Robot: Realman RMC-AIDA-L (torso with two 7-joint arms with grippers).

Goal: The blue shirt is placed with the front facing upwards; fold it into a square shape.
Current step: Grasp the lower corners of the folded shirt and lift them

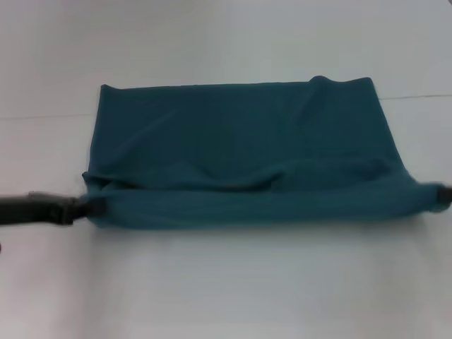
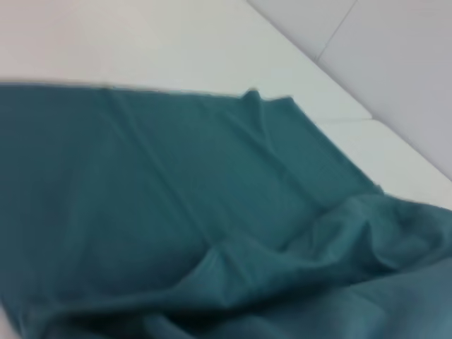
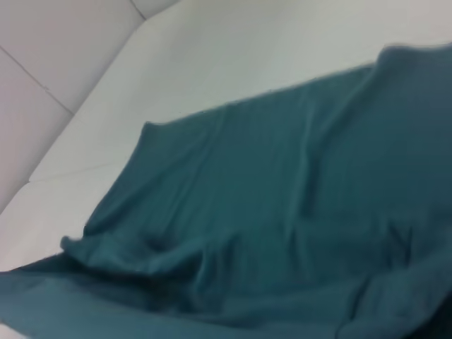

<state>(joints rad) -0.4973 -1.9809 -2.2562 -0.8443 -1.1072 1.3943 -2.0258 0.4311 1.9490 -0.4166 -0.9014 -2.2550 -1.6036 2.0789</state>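
1. Stretching across the white table (image 1: 226,289), the blue shirt (image 1: 240,141) is seen as a wide plain teal band; no lettering shows, so the printed side is judged to be folded inside or turned under.

2. At the shirt's near left corner the left gripper (image 1: 90,207) is pressed against the cloth, its dark arm coming in low from the left edge of the head view. The corner appears to be pinched between its fingers, though the grip itself is blurred.

3. At the near right corner the right gripper (image 1: 439,196) is barely caught at the picture's edge. The cloth is drawn to a point there, which suggests it is clamped too; the fingers themselves cannot be made out.

4. A raised, rolled near edge is carried between the two corners, while the far edge lies flat on the table. That is read as a fold in hand: the near hem is held taut at both ends so it can be laid over evenly.

5. In both wrist views only teal fabric and white table are shown, with ripples gathered near each held corner, a sign of tension along the lifted edge.

6. A slack sag is noted in the middle of the near edge; uneven travel of the two arms could skew the crease.
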